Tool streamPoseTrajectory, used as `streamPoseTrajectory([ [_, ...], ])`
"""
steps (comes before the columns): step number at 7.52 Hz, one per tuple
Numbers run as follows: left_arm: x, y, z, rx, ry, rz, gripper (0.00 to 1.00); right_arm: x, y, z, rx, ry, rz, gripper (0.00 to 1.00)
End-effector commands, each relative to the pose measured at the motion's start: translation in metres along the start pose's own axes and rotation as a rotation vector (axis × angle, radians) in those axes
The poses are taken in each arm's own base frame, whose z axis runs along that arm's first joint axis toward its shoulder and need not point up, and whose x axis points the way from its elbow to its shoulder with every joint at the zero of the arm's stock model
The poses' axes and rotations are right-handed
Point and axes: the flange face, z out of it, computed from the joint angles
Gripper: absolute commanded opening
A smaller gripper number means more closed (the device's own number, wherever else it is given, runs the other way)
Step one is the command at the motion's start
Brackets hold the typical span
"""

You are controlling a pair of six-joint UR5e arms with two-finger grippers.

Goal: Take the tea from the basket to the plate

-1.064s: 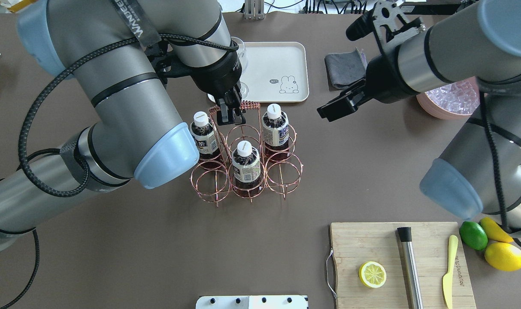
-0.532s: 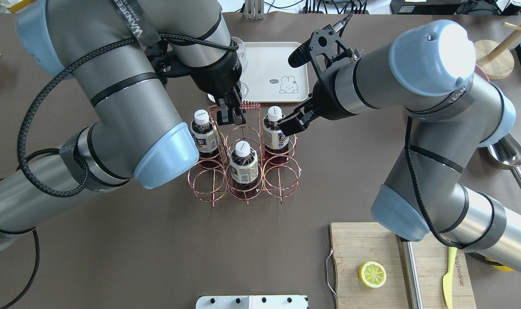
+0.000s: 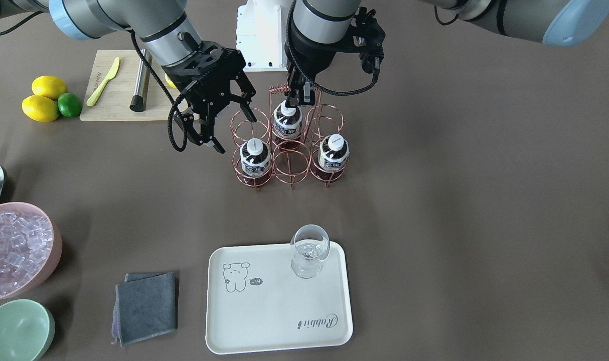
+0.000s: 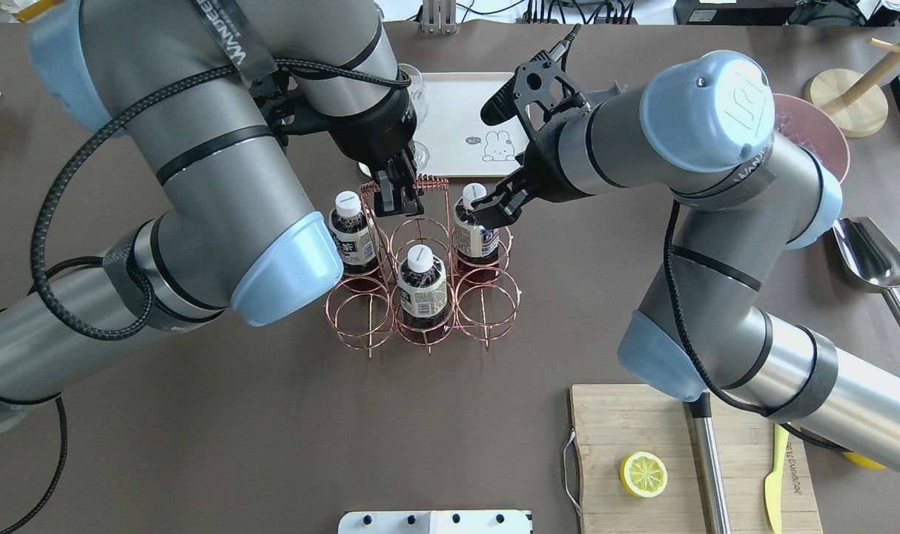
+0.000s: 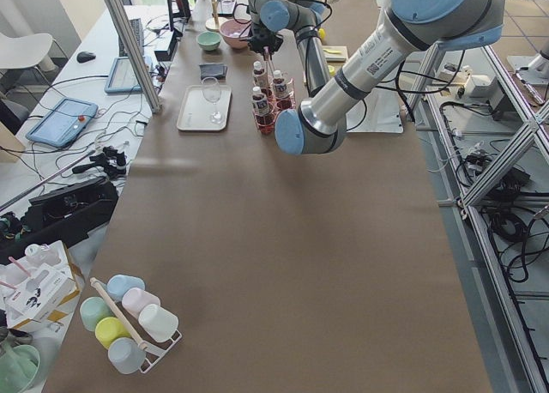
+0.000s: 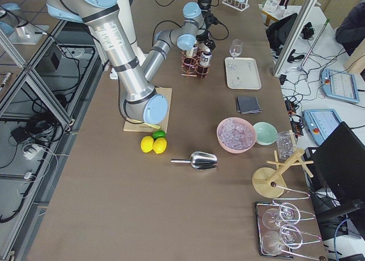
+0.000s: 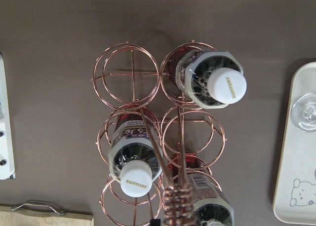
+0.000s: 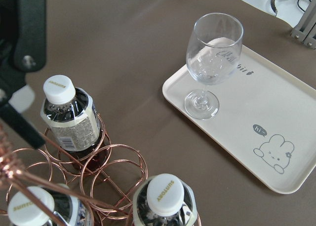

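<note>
Advance at centre frame: right claw (image 4: 488, 213), spread, newly arrived beside upper-right tea bottle (image 4: 474, 237); left claw (image 4: 396, 196) pinching handle of basket (image 4: 458, 297); grasp likely next.

Bright, even light from above; soft, faint shadows; sharp focus, little glare.

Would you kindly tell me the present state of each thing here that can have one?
Left claw, shut on the basket handle.
Right claw, open, gripping nothing.
Tea bottles, three, capped, upright in the basket.
Glass, upright, empty, on the plate.
Plate, no tea on it.
Pink bowl, full of ice.
Green bowl, empty.
Lemon half, cut face up.
</note>
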Motion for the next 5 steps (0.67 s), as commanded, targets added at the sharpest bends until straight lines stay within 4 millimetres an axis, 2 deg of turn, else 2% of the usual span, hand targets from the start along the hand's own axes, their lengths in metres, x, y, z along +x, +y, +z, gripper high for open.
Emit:
streamPoseTrajectory([
  [1,-0.0011,-0.0005,0.0025,0.002,-0.004,-0.001,0.0,0.0027,0.0023,0.0129,-0.019,-0.016,-0.028,0.91],
  [5,-0.0041,0.0012,0.0057,0.003,-0.009,0.0,0.0,-0.0053,-0.0018,0.0163,-0.041,-0.1,-0.041,0.88],
])
